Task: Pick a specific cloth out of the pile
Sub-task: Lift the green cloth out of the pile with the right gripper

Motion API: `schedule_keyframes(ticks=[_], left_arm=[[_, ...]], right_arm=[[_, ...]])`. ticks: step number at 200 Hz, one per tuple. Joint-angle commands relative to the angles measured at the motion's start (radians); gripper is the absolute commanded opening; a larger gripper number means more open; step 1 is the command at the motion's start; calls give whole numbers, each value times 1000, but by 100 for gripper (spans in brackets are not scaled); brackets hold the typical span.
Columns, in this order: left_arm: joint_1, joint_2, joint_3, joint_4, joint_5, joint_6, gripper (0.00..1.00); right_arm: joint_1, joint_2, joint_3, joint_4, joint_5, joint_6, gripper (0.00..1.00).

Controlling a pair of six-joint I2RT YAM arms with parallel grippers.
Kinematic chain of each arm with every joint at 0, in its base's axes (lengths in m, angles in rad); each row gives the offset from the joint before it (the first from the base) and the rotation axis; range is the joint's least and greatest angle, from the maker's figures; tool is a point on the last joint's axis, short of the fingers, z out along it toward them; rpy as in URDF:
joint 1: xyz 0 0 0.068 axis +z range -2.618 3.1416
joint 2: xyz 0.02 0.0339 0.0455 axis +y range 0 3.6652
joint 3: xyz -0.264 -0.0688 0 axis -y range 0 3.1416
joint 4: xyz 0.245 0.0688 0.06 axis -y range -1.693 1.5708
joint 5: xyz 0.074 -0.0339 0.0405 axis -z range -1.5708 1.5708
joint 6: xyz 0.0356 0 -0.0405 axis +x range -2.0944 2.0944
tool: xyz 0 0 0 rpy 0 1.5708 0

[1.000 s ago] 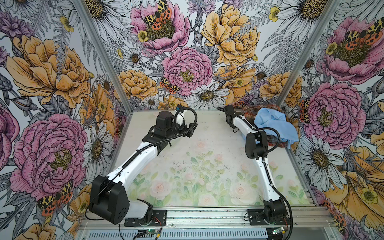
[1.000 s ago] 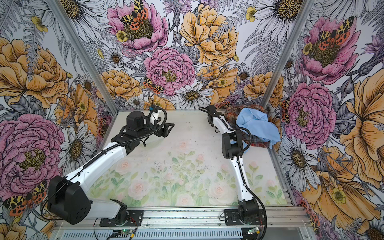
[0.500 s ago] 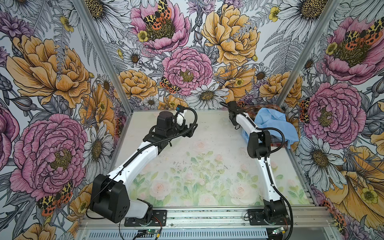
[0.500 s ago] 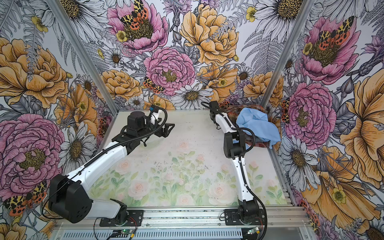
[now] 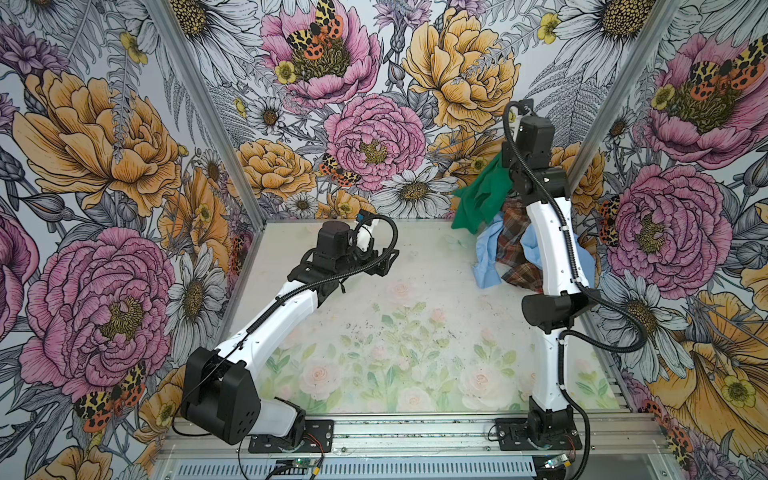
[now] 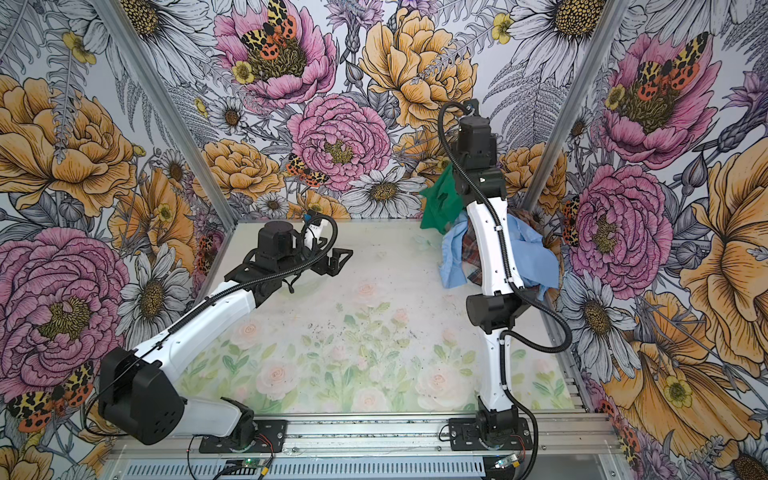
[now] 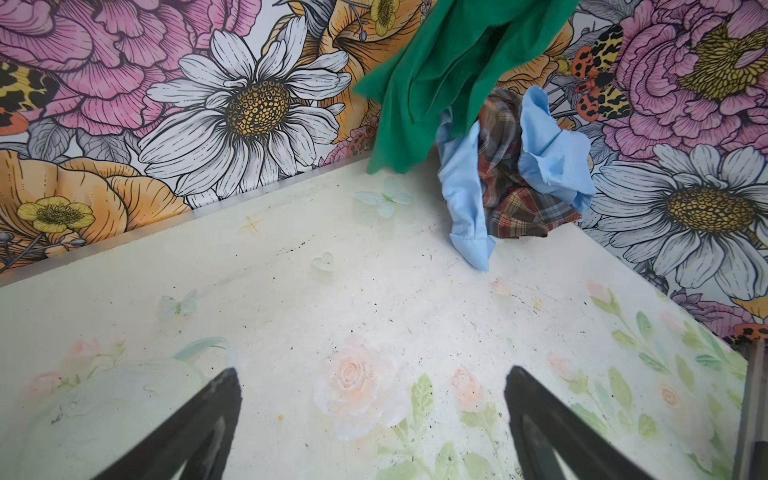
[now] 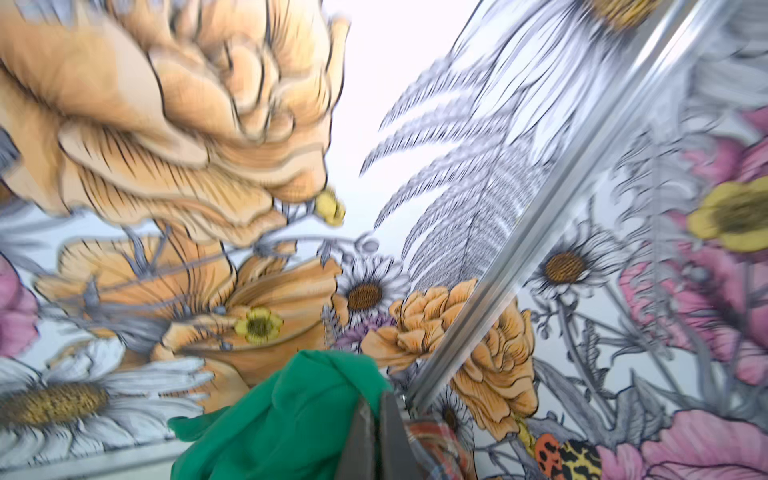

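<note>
- Cloth [image 5: 478,199]: plain dark green, in the air at the back right corner. It hangs below the right hand [image 8: 379,419] with its long axis running down toward the tabletop [image 5: 374,324], and its lower edge is just above the pile [image 5: 515,245].
- Right hand: closed, pinching the top of the cloth, with green fabric bunched beside the fingers.
- Pile: light blue and plaid pieces, apparently drawn up against the cloth. I cannot tell whether they are snagged on it.
- Left hand [image 7: 370,382]: jaws spread wide and holding nothing, low over the tabletop and well apart from the cloth. The right hand is the nearer one.
- Change over the last second: the right arm was stretched low into the pile with no green showing. It is now raised with the cloth lifted. The left arm has not moved.
</note>
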Motion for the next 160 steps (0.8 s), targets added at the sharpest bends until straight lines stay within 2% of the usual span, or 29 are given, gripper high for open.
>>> schedule_keyframes(ticks=[1,25,47,78,109,139,160], left_arm=[[-5,-28,18,-6,25,-8,99],[-6,-35,22,-6,29,-9,99],[-6,-67,15,-6,12,4,99],[-29,-183,-5,-56,-144,64,99],[-32,-338,-30,-202,-302,36,99],[-26,-492,-107,-326,-412,-13,99],[-24,-571,-147,-406,-448,-66,99]], right_arm=[[12,-87,26,186,-56,24,0],[30,-170,24,304,-128,112,0],[73,-240,-4,311,-229,208,0],[177,-366,-254,278,-397,291,0],[303,-397,-472,242,-510,356,0],[441,-357,-645,263,-506,386,0],[499,-340,-869,421,-525,453,0]])
